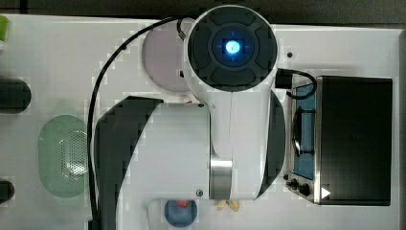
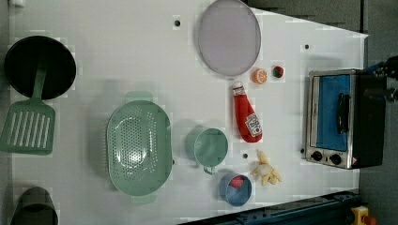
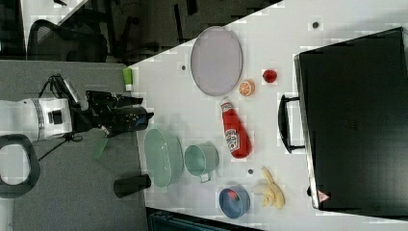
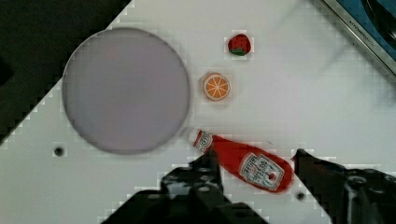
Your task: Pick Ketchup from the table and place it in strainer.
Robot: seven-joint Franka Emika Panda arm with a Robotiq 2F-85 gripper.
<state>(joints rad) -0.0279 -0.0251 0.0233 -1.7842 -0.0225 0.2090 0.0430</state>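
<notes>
The Ketchup lies flat on the table, its cap beside the grey-lilac plate, apart from the strainer. The gripper is spread open above it, empty; the fingers are best lowered astride the bottle's body before any closing.

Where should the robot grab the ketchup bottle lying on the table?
Probably from straight above, around the ketchup bottle's wide red middle, fingers across its short width. It lies flat on the table, and the open gripper hangs over it there.
</notes>
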